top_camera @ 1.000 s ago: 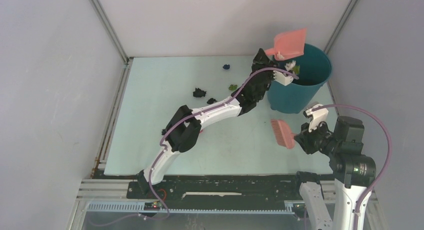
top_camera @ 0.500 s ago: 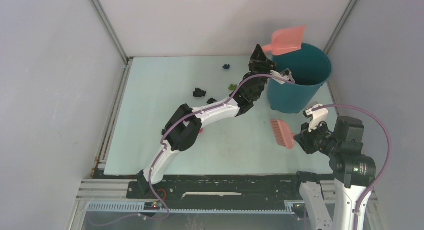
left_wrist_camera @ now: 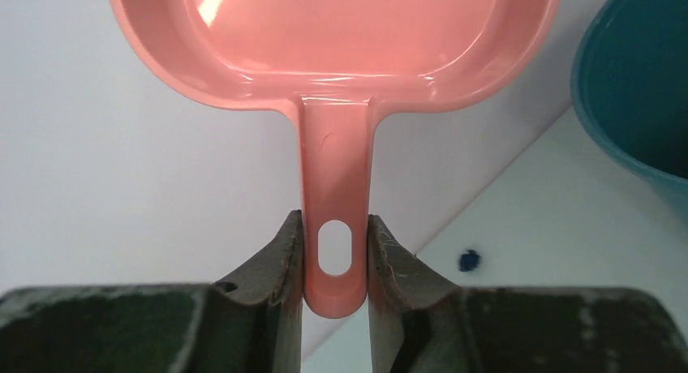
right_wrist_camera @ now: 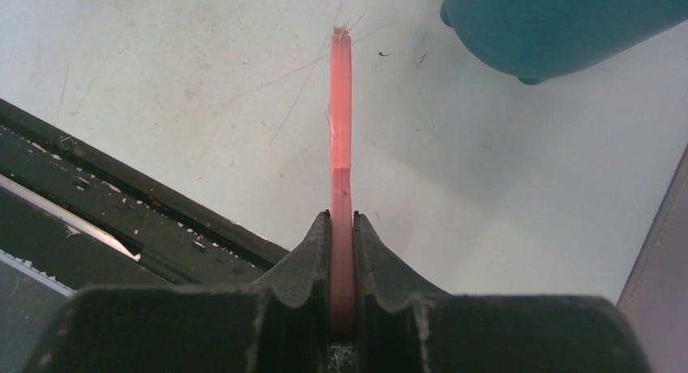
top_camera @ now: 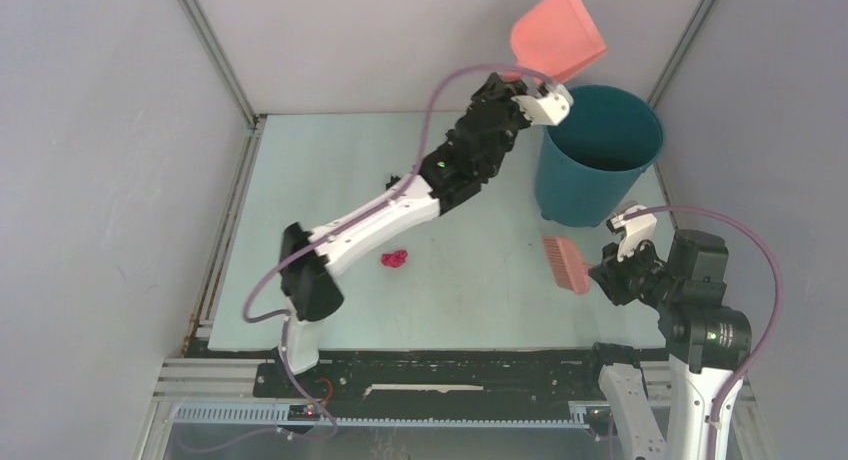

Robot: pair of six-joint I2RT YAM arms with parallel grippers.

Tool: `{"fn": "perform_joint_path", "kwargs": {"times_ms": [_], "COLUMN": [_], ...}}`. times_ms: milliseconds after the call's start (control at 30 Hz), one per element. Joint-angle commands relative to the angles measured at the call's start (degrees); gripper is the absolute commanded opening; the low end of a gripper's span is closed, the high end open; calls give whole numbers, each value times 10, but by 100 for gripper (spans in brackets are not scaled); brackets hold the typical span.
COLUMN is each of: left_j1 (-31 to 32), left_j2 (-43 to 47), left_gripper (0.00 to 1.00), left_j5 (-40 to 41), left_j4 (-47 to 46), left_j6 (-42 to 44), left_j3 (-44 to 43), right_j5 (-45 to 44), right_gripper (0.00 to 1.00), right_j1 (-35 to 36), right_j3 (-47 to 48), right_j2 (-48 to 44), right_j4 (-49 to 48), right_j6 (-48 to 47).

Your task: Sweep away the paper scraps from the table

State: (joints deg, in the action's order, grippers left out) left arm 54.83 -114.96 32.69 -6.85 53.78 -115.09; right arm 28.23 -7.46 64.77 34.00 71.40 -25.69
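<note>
Surface: the table (top_camera: pixel 320 160), pale mint-green and flat. In my right wrist view I see fine scratches and specks on it.
Borders: grey walls on three sides, and a black rail (top_camera: pixel 450 365) along the near edge.
Item 1: magenta paper scrap (top_camera: pixel 396 259), left of centre toward the near edge, lying alone.
Item 2: dark blue paper scrap (left_wrist_camera: pixel 468 260), near the far wall.
Item 3: teal bin (top_camera: pixel 585 195), upright in the far right corner.
</note>
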Motion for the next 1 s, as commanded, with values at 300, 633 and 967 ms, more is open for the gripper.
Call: {"fn": "perform_joint_path", "kwargs": {"times_ms": [300, 633, 967], "left_j1": [-3, -2, 31], "left_j2": [349, 494, 399], "left_gripper": [0, 4, 5], "left_j5": [-35, -178, -276], "left_j4": [451, 524, 352], "left_j6": [-478, -681, -763], "left_j3": [241, 526, 693], "right_j5": [23, -2, -49], "right_gripper": [0, 0, 0], "right_j1": [8, 100, 163], "right_j3": [25, 20, -1], "right_j2": [66, 129, 157], "right_j4": [-80, -128, -172], "right_j6": [4, 47, 76]}}
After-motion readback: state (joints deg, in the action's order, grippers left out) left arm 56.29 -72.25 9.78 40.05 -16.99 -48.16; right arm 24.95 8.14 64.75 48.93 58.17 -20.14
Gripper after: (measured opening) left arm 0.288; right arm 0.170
